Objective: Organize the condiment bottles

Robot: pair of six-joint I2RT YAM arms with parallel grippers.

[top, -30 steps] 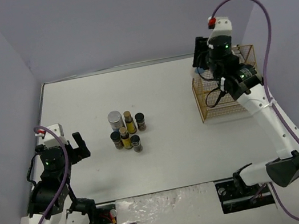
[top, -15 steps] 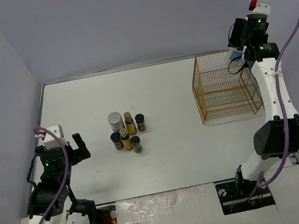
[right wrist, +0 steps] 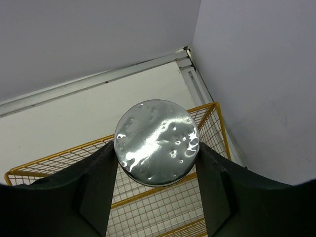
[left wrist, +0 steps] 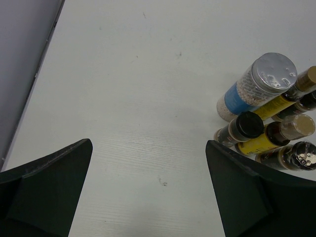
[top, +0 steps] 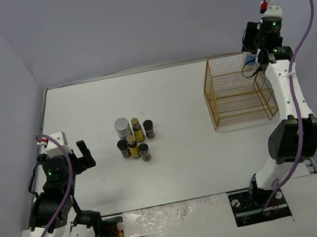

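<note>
A cluster of condiment bottles (top: pixel 132 138) stands at the table's middle left: a wide silver-lid jar (top: pixel 122 126), two slim yellow bottles and three short dark jars. The left wrist view shows them at the right: the silver-lid jar (left wrist: pixel 269 79), a black-lid jar (left wrist: pixel 244 127) and a yellow bottle (left wrist: pixel 266 140). My left gripper (top: pixel 82 155) (left wrist: pixel 149 148) is open and empty, left of the cluster. My right gripper (top: pixel 251 60) (right wrist: pixel 157 150) is shut on a second silver-lid jar (right wrist: pixel 157 140), held high over the far right of the gold wire basket (top: pixel 238 92).
The basket's mesh (right wrist: pixel 163 207) lies below the held jar. The back wall and right wall close in around the raised right arm (top: pixel 293 101). A metal rail runs along the table's far edge (right wrist: pixel 123 74).
My right arm swung from the basket's left side up and to the far right corner with the jar, then barely shifted. The left arm and bottle cluster have not moved.
</note>
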